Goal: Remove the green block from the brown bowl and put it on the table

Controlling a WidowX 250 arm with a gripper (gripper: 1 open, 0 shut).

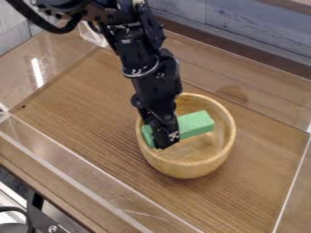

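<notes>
Camera view, looking down from one side. Nearest is a clear plastic wall [134,187] that runs along the front edge of the bench [85,118]. The bench is dark brown wood with lines in it.

A little farther back sits the brown bowl [183,162]. It is round, light brown and made of wood, with a thick rim. It rests on the bench, toward the right side.

Inside the bowl is the green block [192,126]. It is long, thick and light green. It sits tilted, with its right end up near the bowl's back rim.

The gripper [162,136] points down into the bowl at the left end of the block. Its black fingers [170,133] look clamped on that end of the block, with green showing on both sides of them. The block is inside the bowl, not on the bench.

Behind that, the black arm [140,55] leans up and back to the top left. More clear walls stand at the far side.
</notes>
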